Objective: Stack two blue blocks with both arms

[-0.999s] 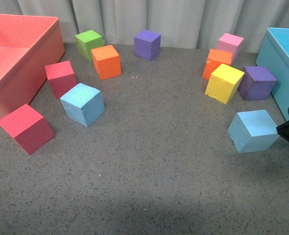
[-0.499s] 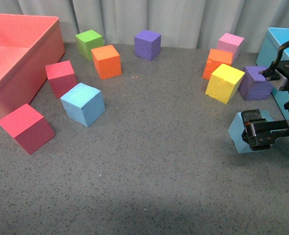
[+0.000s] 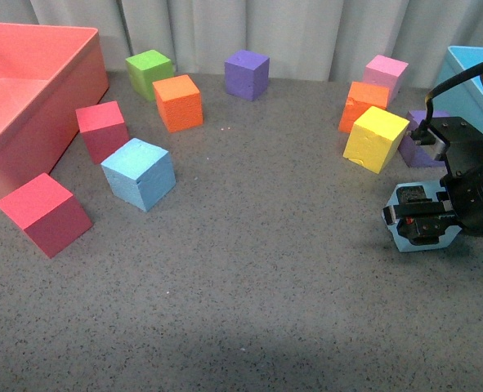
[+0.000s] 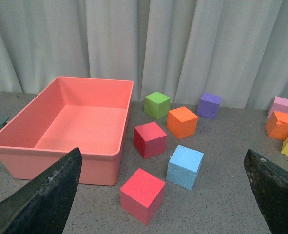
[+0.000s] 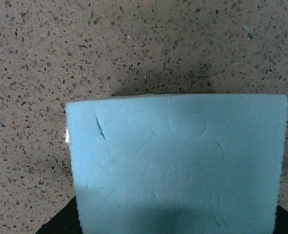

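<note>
Near right, the right gripper (image 3: pixel 421 217) sits over one blue block (image 5: pixel 178 165), jaws either side; I cannot tell whether they grip it. Close squarely on opposite faces, gently, since foam likely squashes. Farther left, the other blue block (image 3: pixel 138 173) lies beside a red cube (image 3: pixel 102 131). The left gripper (image 4: pixel 162 161) hangs wide open, empty.

The left block (image 3: pixel 139 173) lies just right of the left bin (image 3: pixel 69 90), between a rear cube (image 3: pixel 102 129) and a front cube (image 3: pixel 45 214). The right block (image 5: pixel 178 161) lies before the right bin (image 3: pixel 463 59), beneath the right gripper (image 3: pixel 421 214).
</note>
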Controlling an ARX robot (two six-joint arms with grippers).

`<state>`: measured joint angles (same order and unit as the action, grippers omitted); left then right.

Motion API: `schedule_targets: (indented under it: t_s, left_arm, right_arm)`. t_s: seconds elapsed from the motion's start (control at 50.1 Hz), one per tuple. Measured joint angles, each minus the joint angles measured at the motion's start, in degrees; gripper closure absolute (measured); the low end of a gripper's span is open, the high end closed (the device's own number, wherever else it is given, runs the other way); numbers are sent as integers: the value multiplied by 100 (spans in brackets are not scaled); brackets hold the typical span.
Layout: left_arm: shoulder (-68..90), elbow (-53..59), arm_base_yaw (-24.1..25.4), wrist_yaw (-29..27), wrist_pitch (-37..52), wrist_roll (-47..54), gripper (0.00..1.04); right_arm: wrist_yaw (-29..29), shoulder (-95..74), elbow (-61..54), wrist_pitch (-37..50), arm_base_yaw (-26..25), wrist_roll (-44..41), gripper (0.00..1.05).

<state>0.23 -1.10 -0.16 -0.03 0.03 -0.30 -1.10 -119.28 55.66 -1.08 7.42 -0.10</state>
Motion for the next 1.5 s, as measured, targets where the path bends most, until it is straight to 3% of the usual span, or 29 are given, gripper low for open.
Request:
schedule_targets:
  t_s: [0.14,0.599,1.039,1.159,1.298,1.458,1.498]
  left_arm:
    - [0,0,0,0,0,0,7]
    - [0,0,0,0,0,0,7]
    - [0,0,0,0,0,0,7]
    - [0,0,0,0,0,0,7]
    - [0,0,0,0,0,0,7]
    - [0,0,0,0,0,0,7]
    - [0,0,0,0,0,0,7]
  right_arm:
    - [-31,184,-2,-48,199,304,56]
    - [240,-546,1241,-483,1775,1814,57]
    - [251,-911,1801,-780,2017,2133,56]
    - [151,-868,1742,-638,2039,2186,32]
    - [138,-507,1368,-240,2055,2170,11]
    - [315,328,785,181,2061,2149,10]
    - [732,448,542,793,2098,1958,12]
